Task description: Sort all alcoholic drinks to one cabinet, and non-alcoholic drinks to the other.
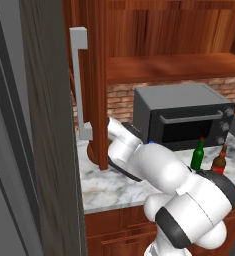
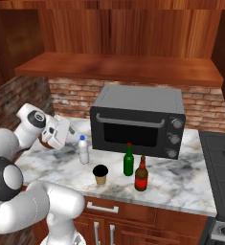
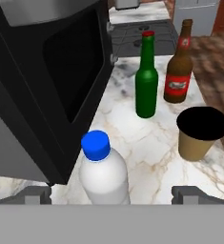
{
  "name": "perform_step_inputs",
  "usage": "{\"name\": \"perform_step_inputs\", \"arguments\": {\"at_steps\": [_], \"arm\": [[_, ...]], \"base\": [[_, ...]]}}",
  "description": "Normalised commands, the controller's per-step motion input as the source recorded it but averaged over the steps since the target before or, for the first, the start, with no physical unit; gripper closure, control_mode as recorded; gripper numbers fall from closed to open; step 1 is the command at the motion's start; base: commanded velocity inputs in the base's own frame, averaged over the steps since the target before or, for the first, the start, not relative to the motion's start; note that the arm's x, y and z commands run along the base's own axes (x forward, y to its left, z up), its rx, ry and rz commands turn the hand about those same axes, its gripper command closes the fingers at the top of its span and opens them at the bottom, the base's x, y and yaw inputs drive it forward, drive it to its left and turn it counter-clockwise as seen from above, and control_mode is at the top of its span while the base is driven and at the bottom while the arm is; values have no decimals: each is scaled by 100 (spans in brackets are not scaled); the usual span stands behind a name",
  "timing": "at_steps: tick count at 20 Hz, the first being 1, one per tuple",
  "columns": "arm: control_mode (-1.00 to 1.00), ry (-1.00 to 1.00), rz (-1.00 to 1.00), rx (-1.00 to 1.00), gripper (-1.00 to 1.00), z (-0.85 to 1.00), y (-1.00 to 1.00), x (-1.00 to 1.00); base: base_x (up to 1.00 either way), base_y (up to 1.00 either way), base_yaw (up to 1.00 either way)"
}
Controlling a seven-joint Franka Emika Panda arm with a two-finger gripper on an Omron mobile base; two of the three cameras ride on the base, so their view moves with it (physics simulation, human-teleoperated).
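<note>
The white plastic bottle (image 3: 105, 174) with a blue cap stands close in front of my open gripper (image 3: 112, 194), centred between the two fingertips (image 3: 37, 194), which are spread wide and do not touch it. From the right base view, my gripper (image 2: 71, 137) is level with and just left of that bottle (image 2: 84, 150). Beyond it are the tan coffee cup (image 3: 200, 136) with a black lid, the green glass bottle (image 3: 147, 83) and the brown bottle (image 3: 178, 69) with a red label. All stand upright on the marble counter (image 2: 181, 184).
A black toaster oven (image 2: 140, 119) sits right behind the bottles, close to the white bottle's side. A wooden cabinet door (image 1: 96, 75) with a grey handle (image 1: 79, 85) stands open above the counter's left end. A stove (image 2: 224, 158) lies to the right.
</note>
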Motion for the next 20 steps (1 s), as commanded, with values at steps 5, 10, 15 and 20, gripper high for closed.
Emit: {"name": "perform_step_inputs", "arguments": {"at_steps": [5, 10, 15, 20], "arm": [[-100, 0, -1, -1, -100, -14, 0, 6], [-100, 0, -4, -3, -100, -10, -1, 0], [-100, 0, -3, -3, -100, -10, -5, 0], [-100, 0, -1, -3, -100, -9, -3, 8]], "base": [[0, 0, 0], [0, 0, 0], [0, 0, 0], [0, 0, 0]]}}
